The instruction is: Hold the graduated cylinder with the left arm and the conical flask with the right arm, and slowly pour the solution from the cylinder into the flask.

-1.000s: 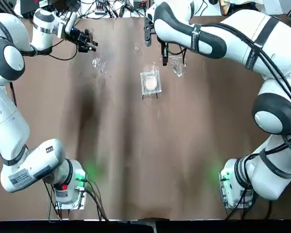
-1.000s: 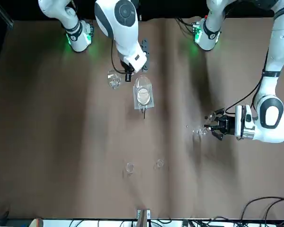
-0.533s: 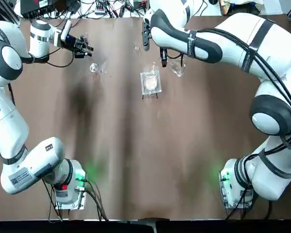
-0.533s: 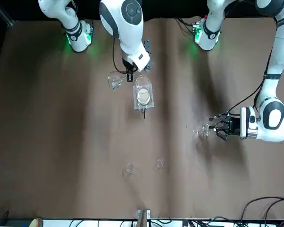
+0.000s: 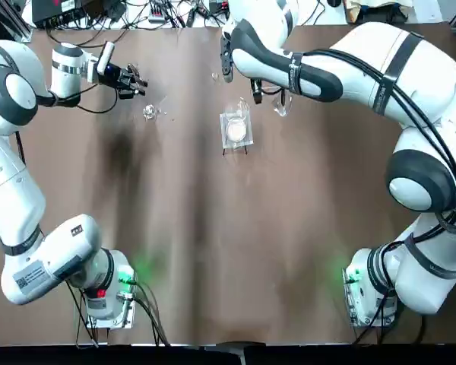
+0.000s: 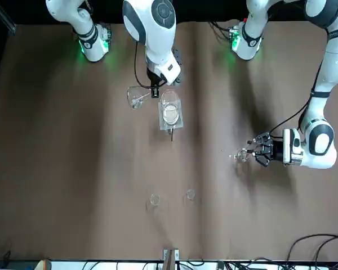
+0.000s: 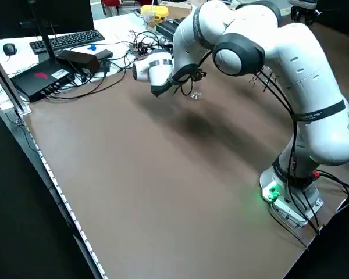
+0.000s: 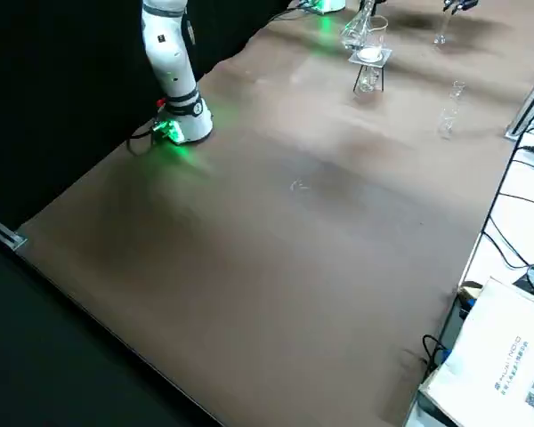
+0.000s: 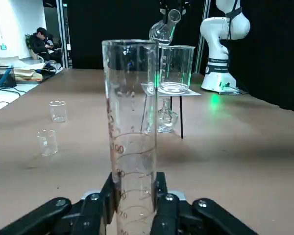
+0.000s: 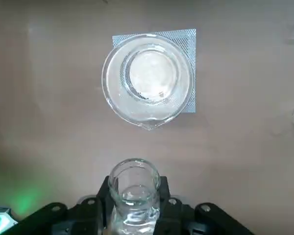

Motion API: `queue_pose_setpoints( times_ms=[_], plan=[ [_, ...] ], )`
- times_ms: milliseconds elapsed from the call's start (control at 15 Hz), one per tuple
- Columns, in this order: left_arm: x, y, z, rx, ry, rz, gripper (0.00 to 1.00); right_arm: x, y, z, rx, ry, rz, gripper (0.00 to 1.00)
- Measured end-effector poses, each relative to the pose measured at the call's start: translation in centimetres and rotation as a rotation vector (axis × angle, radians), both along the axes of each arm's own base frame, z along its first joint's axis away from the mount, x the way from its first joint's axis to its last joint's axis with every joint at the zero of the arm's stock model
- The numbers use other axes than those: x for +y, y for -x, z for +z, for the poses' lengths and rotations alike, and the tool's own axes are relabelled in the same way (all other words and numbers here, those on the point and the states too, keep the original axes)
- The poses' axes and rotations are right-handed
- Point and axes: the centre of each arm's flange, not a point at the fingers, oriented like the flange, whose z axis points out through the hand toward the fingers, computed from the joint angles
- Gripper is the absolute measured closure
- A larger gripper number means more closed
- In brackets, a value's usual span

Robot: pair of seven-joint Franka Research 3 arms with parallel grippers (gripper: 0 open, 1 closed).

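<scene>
Clear glass makes the graduated cylinder, upright, pinched between the left gripper's fingers at the table's far left; right of it, a beaker with white contents sits on a raised square mesh; just beside that, the right gripper pinches the conical flask by its neck.

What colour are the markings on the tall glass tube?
Reddish-brown, printed up the graduated cylinder; the left wrist view shows them best.

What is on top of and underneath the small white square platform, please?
A beaker stands on the platform, partly behind the graduated cylinder; underneath sits a round glass vessel.
</scene>
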Motion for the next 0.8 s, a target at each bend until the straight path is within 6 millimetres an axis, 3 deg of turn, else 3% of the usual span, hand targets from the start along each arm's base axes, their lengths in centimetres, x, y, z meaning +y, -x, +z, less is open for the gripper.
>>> queue_pose_setpoints(
  times_ms=[600,667,800],
  plan=[
    [0.9,0.4,-1.3,0.004,0.001,0.01,0.64,0.2,0.3,0.2,-0.03,0.039,0.02,0.61],
    [1.0,0.4,-1.4,0.001,0.001,0.01,0.62,0.3,0.5,0.1,-0.031,0.047,0.023,0.61],
    [1.1,0.3,-1.3,-0.002,-0.001,0.011,0.46,0.3,0.7,0.1,-0.037,0.058,0.029,0.61]
  ],
)
